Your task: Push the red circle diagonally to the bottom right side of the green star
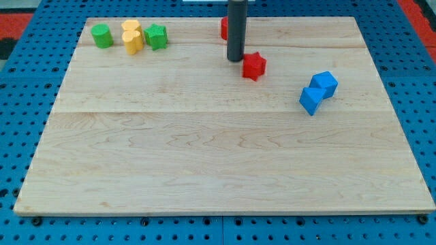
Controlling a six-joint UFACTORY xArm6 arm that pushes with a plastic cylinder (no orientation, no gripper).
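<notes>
My tip [236,60] rests on the wooden table [218,156] near its 12 o'clock edge. The end effector is a plain rod with nothing to clench or release, and it grasps nothing. Just beside the tip, at its 4 o'clock, sits a red star-like block [254,66], almost touching it.

A second red block [223,28] shows at the tip's 11 o'clock, mostly hidden behind the rod (this may be the red circle, but its shape cannot be made out).

Toward the table's 10 o'clock corner, the green star [157,36] stands touching a pair of yellow blocks [132,37] at its 9 o'clock, with a green cylinder-like block [103,35] farther out in the same direction. The hidden red block lies well apart from the green star, at its 3 o'clock.

At the table's 2 o'clock, a blue triangular block and a blue cube-like block sit touching each other.
</notes>
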